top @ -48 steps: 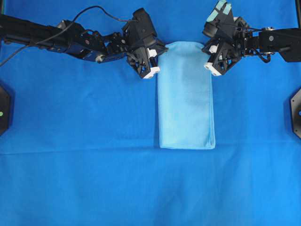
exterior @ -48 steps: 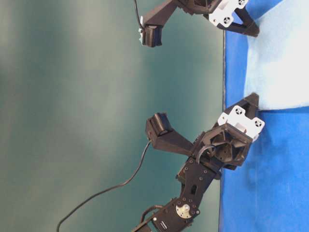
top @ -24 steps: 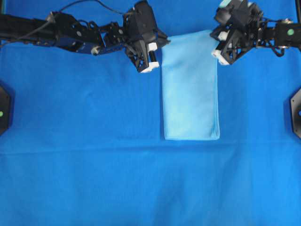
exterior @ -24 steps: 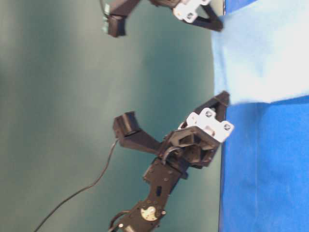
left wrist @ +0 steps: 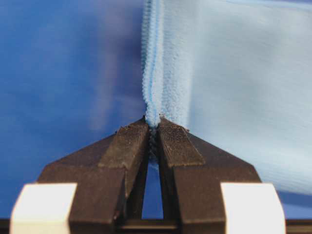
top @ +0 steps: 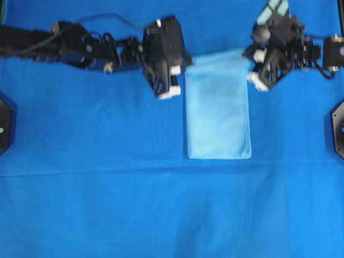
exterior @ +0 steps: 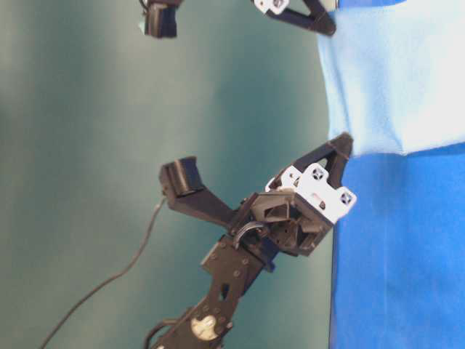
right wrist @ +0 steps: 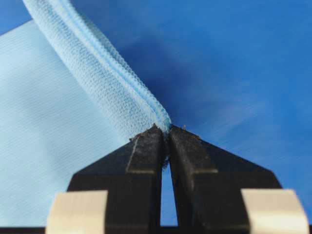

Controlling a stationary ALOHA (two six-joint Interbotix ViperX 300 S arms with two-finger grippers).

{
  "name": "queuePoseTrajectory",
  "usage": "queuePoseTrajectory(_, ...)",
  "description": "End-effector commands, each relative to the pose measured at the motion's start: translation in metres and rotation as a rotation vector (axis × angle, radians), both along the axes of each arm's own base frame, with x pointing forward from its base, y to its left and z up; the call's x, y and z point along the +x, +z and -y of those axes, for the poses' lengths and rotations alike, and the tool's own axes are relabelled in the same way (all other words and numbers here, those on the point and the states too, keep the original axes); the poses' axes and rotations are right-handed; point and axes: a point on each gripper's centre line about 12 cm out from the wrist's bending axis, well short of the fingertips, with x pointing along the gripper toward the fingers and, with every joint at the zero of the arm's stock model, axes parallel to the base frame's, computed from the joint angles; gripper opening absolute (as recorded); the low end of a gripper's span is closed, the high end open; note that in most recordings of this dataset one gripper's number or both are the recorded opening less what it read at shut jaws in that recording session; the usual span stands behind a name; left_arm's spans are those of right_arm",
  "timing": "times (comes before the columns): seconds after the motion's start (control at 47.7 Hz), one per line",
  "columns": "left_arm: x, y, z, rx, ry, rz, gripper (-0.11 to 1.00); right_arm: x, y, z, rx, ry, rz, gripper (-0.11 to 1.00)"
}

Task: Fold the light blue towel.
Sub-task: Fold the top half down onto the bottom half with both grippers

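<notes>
Overhead: light blue towel [top: 217,118] lies lengthwise, top to bottom.

Overhead view looks straight down on the dark blue cloth [top: 107,204] from far, both arms entering at the top; the table-level view sits low and much nearer, its picture turned sideways, facing along the surface against a green backdrop [exterior: 80,145]. Each wrist view looks out very close along its own gripper, left gripper [left wrist: 153,122] and right gripper [right wrist: 165,129]. All four views share the far edge of the light blue towel [top: 217,107].
</notes>
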Motion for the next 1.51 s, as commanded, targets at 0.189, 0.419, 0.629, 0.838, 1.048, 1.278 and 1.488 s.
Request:
queuePoseTrajectory(0.189, -0.002, 0.028, 0.062, -0.021, -0.122, -0.013, 0.04, -0.005, 0.008, -0.062, 0.081, 0.083, -0.005, 0.05)
queuePoseTrajectory(0.419, -0.008, 0.018, 0.100, -0.068, -0.179, -0.072, 0.04, -0.002, 0.002, -0.099, 0.171, 0.140, -0.017, 0.05)
queuePoseTrajectory(0.629, -0.011, 0.010, 0.136, -0.072, -0.257, -0.088, 0.04, 0.002, -0.003, -0.125, 0.232, 0.183, -0.034, 0.05)
queuePoseTrajectory(0.838, -0.007, -0.006, 0.153, -0.069, -0.295, -0.085, 0.04, 0.005, -0.016, -0.137, 0.264, 0.192, -0.082, 0.05)
queuePoseTrajectory(1.048, 0.001, -0.023, 0.157, -0.094, -0.280, -0.039, 0.04, 0.006, -0.030, -0.141, 0.289, 0.176, -0.130, 0.05)
queuePoseTrajectory(1.278, 0.003, -0.022, 0.158, -0.108, -0.271, -0.024, 0.04, 0.010, -0.031, -0.144, 0.297, 0.191, -0.110, 0.05)
queuePoseTrajectory(1.488, 0.008, -0.021, 0.157, -0.110, -0.268, -0.016, 0.04, 0.014, -0.033, -0.145, 0.298, 0.192, -0.111, 0.06)
